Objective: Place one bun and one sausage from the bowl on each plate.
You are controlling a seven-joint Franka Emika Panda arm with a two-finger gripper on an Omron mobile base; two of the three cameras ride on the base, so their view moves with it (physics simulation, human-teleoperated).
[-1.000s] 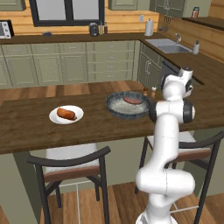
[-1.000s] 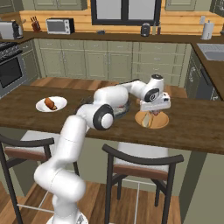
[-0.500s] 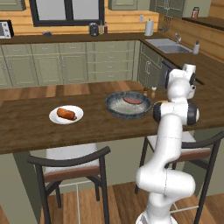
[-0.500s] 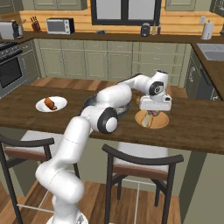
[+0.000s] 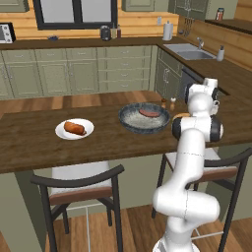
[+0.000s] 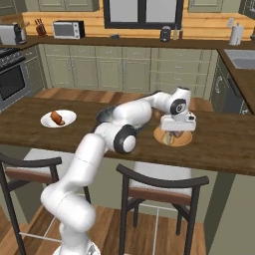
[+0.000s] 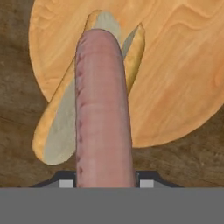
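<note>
While the gripper [image 7: 105,183] pinches a sausage [image 7: 103,109] just above the bun [image 7: 83,100] on the orange-tan plate [image 7: 175,78], that bun overhangs the rim — a crooked release could roll the sausage onto the counter [image 7: 17,113], short of the bowl [image 5: 145,119] beyond.

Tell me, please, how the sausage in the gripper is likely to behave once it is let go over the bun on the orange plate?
The sausage is a smooth round cylinder, so it would probably roll. It looks stiff, staying straight though held at one end. The bun below lies at an angle to it and overhangs the orange plate, so the sausage may slide off.
</note>
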